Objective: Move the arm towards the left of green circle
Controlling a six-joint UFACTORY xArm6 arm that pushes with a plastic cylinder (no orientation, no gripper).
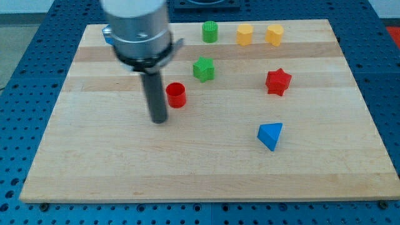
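On the wooden board [206, 169] there were seven blocks in plain sight: two green, namely one green circle [210, 32] and one green star [203, 69]; two red, one red cylinder [176, 95] and one red star [278, 82]; two yellow, yellow block [244, 35] and second yellow block [274, 35]; and one blue triangle [270, 135]. One more blue piece [107, 39] peeked out, its shape hidden

my tip [160, 120] beside red cylinder [176, 95], green circle [210, 31] far
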